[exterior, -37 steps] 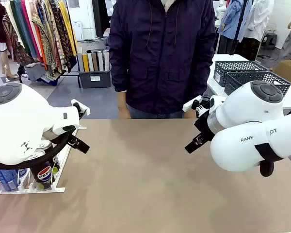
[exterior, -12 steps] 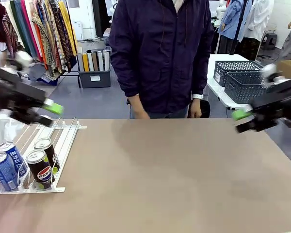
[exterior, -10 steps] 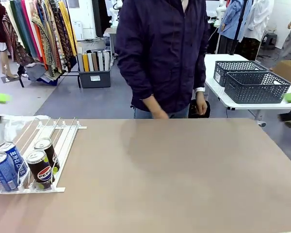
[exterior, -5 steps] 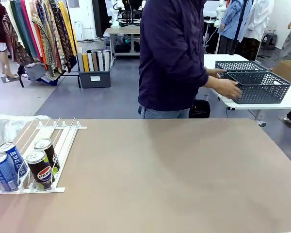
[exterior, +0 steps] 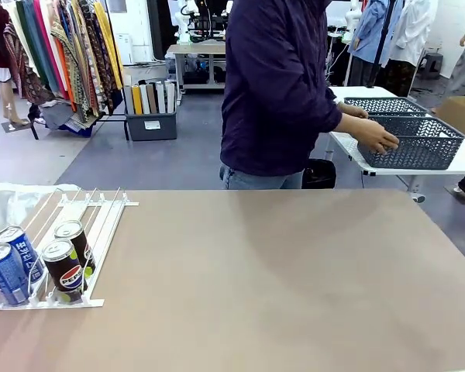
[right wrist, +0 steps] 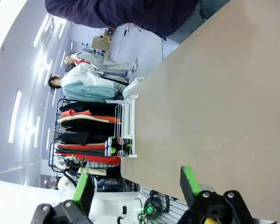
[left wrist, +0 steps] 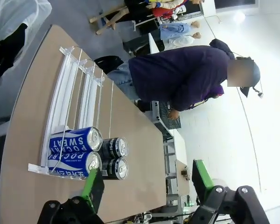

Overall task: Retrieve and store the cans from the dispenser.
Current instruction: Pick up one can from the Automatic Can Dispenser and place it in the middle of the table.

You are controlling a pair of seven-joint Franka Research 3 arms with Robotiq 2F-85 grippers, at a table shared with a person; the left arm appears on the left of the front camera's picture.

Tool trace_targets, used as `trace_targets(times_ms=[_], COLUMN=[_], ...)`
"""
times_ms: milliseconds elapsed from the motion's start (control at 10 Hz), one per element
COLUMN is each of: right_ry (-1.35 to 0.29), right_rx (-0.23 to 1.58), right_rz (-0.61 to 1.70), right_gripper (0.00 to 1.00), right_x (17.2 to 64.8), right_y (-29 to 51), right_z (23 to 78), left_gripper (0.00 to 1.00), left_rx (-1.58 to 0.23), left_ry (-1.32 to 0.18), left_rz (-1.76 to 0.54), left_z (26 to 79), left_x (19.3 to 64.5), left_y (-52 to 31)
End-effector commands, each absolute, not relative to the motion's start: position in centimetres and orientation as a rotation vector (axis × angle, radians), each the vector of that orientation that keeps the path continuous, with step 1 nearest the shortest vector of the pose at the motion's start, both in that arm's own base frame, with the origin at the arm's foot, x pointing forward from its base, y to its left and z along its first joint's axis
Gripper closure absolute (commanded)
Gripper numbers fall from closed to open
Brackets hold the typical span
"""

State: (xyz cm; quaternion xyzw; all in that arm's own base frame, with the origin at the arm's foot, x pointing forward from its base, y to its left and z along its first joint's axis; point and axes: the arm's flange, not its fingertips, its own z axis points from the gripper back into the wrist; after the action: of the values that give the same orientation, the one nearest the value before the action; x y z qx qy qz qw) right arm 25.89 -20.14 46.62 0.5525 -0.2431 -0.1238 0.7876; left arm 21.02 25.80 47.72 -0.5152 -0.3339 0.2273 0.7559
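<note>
Left claw [left wrist: 147, 175] holds its two green-padded fingers wide apart with nothing between them. Its wrist view looks across the bench [left wrist: 135, 135] at the dispenser [left wrist: 70, 95], but I cannot tell how far the claw is from it. Right claw [right wrist: 135, 182] is in the same condition, with fingers spread and nothing held, and it faces the bench from the opposite side. In the front view the dispenser [exterior: 101, 221] lies flat on the bench [exterior: 279, 279] at about 9 o'clock, close to the left edge, and its lanes run from the far side to the near side. All four cans stand upright at its near end, packed together in two lanes. The two blue cans [exterior: 6, 273] are in the lane toward 9 o'clock, one behind the other. The Pepsi can [exterior: 62, 267] is at the front of the next lane, and the black can with green base [exterior: 76, 236] stands just behind it, touching it. In the left wrist view the blue cans [left wrist: 74, 139] appear sideways and show large white lettering. The person [exterior: 279, 85] stands beyond the far edge at about 12 o'clock, with the body turned toward 3 o'clock. One hand [exterior: 381, 139] grips the rim of a dark lattice basket [exterior: 422, 147] on a white side bench at about 2 o'clock. A second basket [exterior: 376, 105] of the same kind sits just behind the first.
</note>
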Motion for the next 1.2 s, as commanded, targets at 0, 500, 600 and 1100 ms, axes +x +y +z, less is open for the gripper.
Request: trace_targets(times_ms=[0, 500, 600, 1100], right_ry=[-0.533, -0.533, -0.533, -0.533], right_rx=[1.194, 1.194, 1.194, 1.194], right_rz=[-0.254, -0.254, -0.254, -0.254], right_gripper=[0.0, 0.0, 0.0, 0.0], right_x=[25.8, 25.8, 25.8, 25.8], right_y=[-20.5, -20.5, -20.5, -20.5], right_z=[46.9, 46.9, 46.9, 46.9], left_gripper=[0.0, 0.0, 0.0, 0.0], left_rx=[-1.136, -0.658, -0.57, -0.202], left_ry=[-0.748, -0.529, -0.46, -0.362], left_rz=[0.49, 0.211, 0.113, -0.109], left_z=[47.8, 55.0, 55.5, 52.2], left_x=[20.7, 26.4, 29.1, 34.0], left_y=[26.2, 16.8, 13.7, 1.6])
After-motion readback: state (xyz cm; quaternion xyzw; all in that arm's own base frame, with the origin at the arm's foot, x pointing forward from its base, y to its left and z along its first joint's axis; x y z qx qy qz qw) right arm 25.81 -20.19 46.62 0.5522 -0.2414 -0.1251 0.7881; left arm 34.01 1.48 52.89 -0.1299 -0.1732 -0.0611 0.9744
